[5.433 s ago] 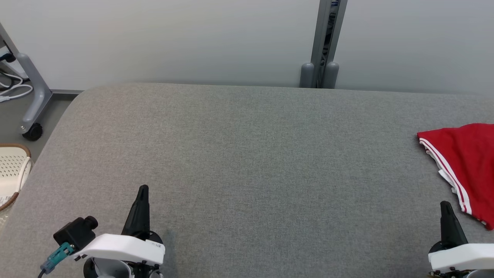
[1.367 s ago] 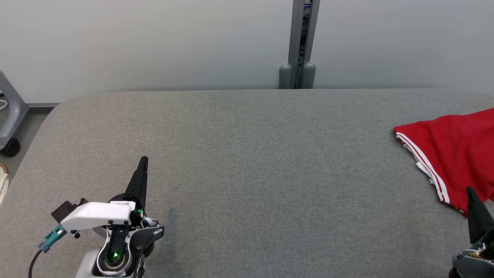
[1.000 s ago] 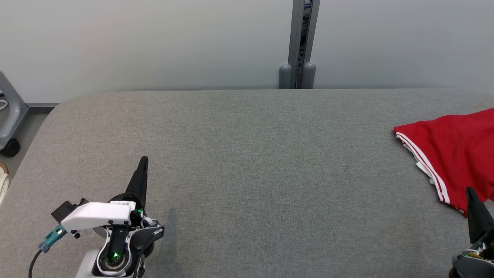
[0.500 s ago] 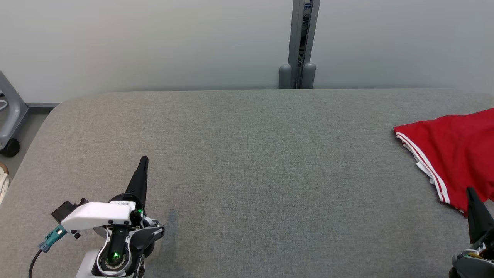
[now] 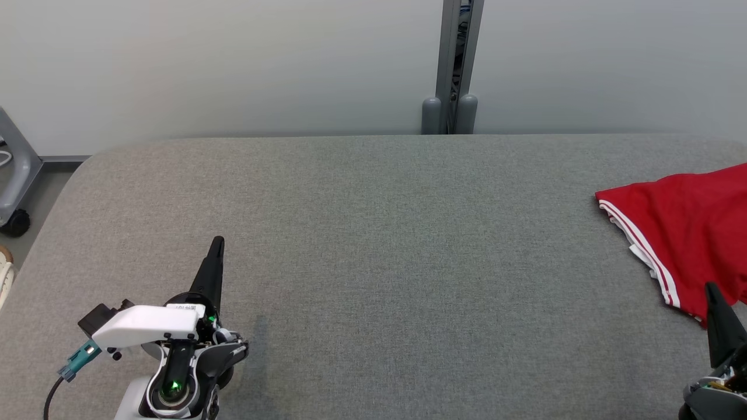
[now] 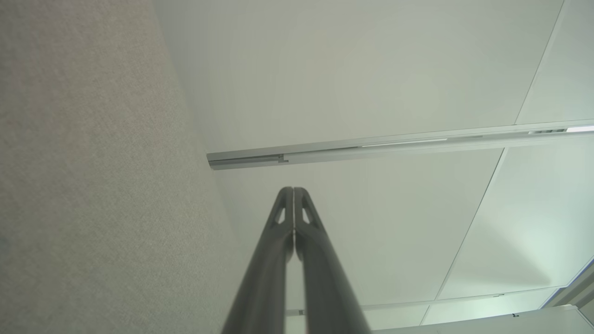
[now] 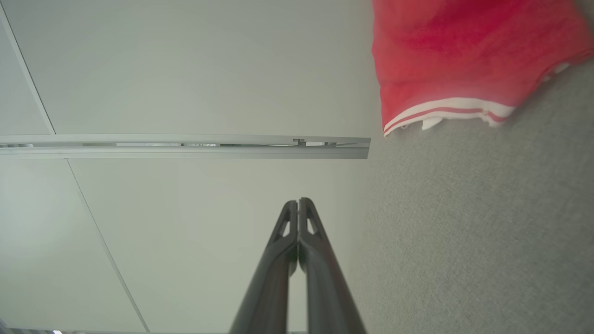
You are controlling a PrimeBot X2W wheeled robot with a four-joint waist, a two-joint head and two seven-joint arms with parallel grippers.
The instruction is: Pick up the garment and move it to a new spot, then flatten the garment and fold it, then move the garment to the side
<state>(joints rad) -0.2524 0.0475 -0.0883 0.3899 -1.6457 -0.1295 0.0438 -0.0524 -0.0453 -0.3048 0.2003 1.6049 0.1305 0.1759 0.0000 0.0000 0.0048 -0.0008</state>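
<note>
The left hand [image 5: 217, 240] is clenched above the grey worktop [image 5: 373, 245], the right hand [image 5: 709, 287] clenched too — the red garment [image 5: 688, 233] lies just ahead of it.

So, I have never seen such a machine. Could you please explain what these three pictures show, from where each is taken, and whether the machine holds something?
This is a wheeled robot with two arms. One picture comes from a camera on its head, looking down at a grey padded table. Its left gripper shows at lower left, its right gripper at lower right. The other two come from a camera on each wrist, looking along that gripper's two dark fingers, so the room appears turned there. A red garment with white stripes lies on the table's right side, near the right gripper. Both grippers are shut and hold nothing.
</note>
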